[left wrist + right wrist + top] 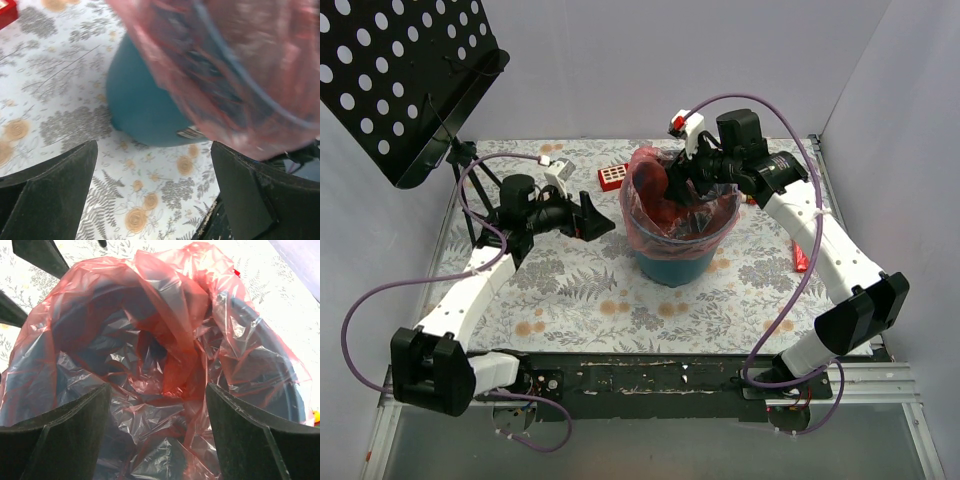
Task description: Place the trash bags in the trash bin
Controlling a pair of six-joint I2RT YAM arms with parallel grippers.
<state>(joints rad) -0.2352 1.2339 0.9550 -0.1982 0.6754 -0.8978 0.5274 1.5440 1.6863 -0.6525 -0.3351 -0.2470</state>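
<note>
trash bin (675,265): teal, upright, mid-table on the floral table cover (570,300).

contents: trash bags (665,205), red-pink film, bunched inside and lining the mouth. the film is draped over the rim all round and hangs partway down the outer wall; the lower teal wall is bare. a crumpled mound of film stands above rim level on the far-left side of the mouth. right wrist view: folds run down into the interior, with the dark bin wall showing through the film. number of bags cannot be told.

right gripper (688,185): directly above the bin mouth, pointing down into it. fingers wide apart, loose film below them, none of it pinched.

left gripper (597,216): just left of the bin, level with its upper wall, not touching it. fingers spread wide, holding nothing.

outside the bin: small red block (611,177) with a white grid, on the table behind-left of the bin. a red item (801,257) lies by the right arm, too small to identify.
</note>
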